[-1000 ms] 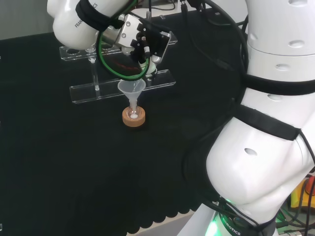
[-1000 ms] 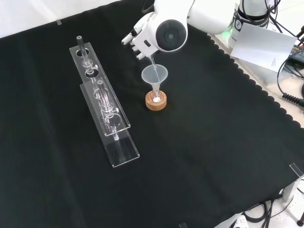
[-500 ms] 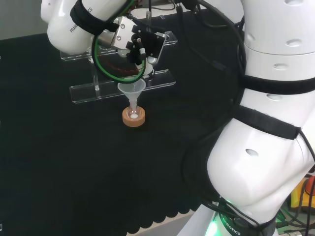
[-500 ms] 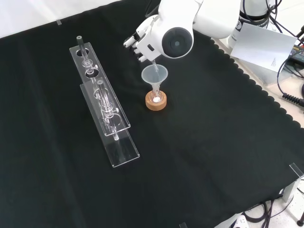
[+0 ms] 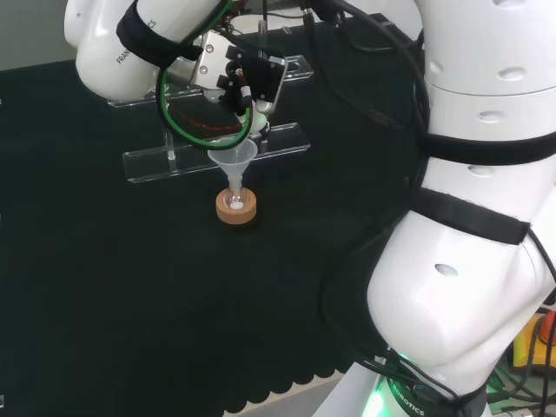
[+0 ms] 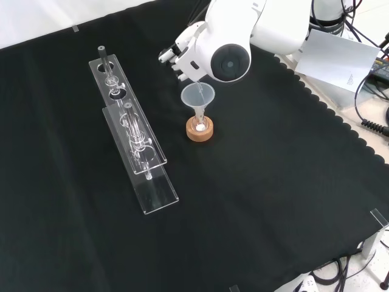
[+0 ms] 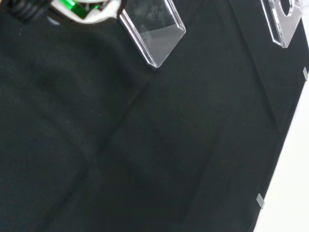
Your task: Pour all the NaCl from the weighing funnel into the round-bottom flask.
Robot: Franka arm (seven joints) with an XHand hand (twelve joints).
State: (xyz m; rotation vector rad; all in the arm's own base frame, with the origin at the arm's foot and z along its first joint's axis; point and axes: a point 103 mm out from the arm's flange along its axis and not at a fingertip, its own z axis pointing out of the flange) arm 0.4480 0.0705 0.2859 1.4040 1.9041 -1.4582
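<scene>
While the hand [image 6: 182, 53] hangs over the middle of the table [image 6: 255, 201], its fingers curl round a thin clear piece, the weighing funnel [image 6: 196, 78], tipped down so its lower end sits inside the mouth of the funnel [image 6: 197, 96] just below. Head view: hand [image 5: 248, 76] high, palm hidden by black casing and a green cable loop [image 5: 187, 122].

Funnel [image 5: 233, 159] stands upright in the neck of the flask [image 6: 199, 126], directly under the hand. Flask rests in a cork ring [image 6: 199, 131]; a small white heap shows at its bottom. Cork ring [image 5: 236, 208] sits on bare cloth, nothing touching it.

Beyond the hand in the head view, to its left in the front view: two clear racks [image 6: 130, 131], long, set parallel to each other, with thin glass tubes standing in them. Well apart from the flask. Rack ends [image 7: 154, 31] show in the wrist view over plain cloth.

Surface: black cloth, flat, faint fold lines, scalloped hem along the table's edge on the arm's side of the hand. Pale tabletop shows past the hem.

Room: white sheet of paper [image 6: 337, 58] and dark cables [image 6: 374, 115] off the cloth behind the arm [image 6: 267, 24]; green light at the arm's base [image 5: 382, 395].
</scene>
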